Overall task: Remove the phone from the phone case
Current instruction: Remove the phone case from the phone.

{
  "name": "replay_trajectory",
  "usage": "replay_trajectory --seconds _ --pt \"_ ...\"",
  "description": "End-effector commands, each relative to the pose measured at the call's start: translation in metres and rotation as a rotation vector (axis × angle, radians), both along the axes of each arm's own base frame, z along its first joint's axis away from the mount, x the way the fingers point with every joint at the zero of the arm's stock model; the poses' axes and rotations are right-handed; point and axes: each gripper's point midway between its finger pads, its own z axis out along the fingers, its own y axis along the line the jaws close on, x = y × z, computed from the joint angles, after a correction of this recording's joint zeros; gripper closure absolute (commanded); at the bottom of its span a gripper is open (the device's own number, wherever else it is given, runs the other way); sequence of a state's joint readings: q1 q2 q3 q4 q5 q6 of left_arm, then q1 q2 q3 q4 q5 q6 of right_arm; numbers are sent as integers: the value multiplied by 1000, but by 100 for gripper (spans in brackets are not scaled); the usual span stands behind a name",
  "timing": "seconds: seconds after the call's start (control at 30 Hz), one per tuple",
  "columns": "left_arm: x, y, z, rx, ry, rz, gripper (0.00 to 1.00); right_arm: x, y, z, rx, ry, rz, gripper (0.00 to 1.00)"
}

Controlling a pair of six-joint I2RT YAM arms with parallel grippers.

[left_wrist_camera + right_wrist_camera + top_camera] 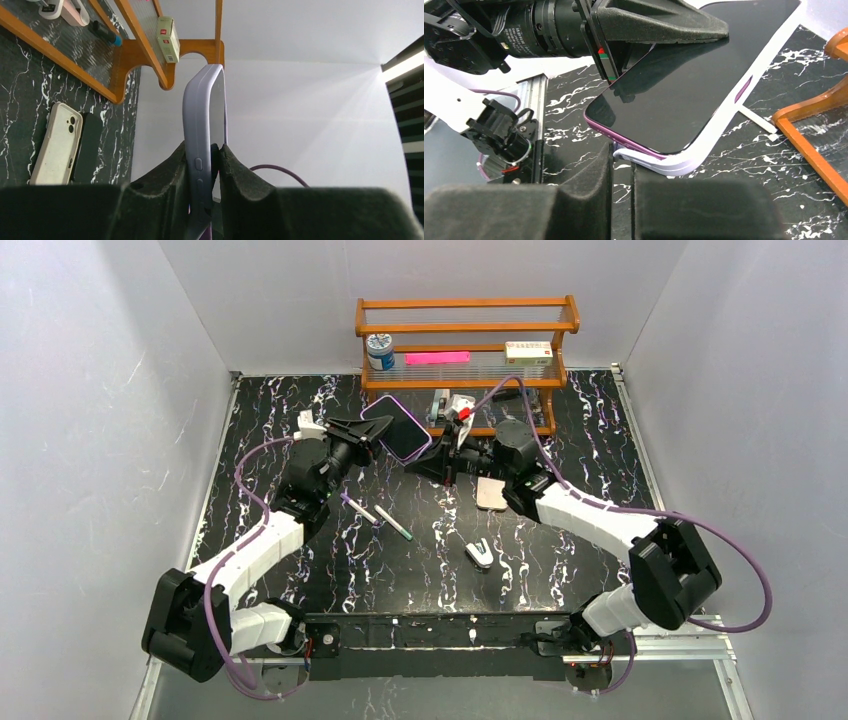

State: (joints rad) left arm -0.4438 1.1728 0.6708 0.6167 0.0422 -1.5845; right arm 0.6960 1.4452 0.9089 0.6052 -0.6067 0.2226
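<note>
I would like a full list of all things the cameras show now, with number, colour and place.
phone: one, dark screen, held above the table
phone case: one, lilac, around the phone
rack: one, orange-brown, table's far edge
jar: one, blue lid, rack's left end
flat strip: one, pink, rack's middle
box: one, cream, rack's right end
small items: several, white, pink and black, rack's lowest shelf
pens: two, pale, table left of centre
second case: one, beige, table's middle
clip-like thing: one, white, nearer the arms
table: one, black marbled
left gripper: one, black, shut on the phone case
right gripper: one, black, at the case's corner; grip unclear
</note>
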Motion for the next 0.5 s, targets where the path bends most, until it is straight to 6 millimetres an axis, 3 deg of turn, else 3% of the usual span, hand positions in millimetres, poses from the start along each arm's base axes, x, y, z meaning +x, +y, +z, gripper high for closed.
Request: replay_trajectory --seconds 0.0,0.23,0.33,0.47 --pt "-42 -35 55 50 -210 -256 100 30 -23 -4 -36 -53 -176 78" --pt "-37 -25 45 256 -286 -288 100 9 -59 -8 -36 128 -139 34" --pt "-38 -26 46 356 -335 -327 100 1 -68 -7 -66 154 -144 26" --pt "-42 -28 44 476 -410 -391 100 -15 -77 3 -89 67 -109 24"
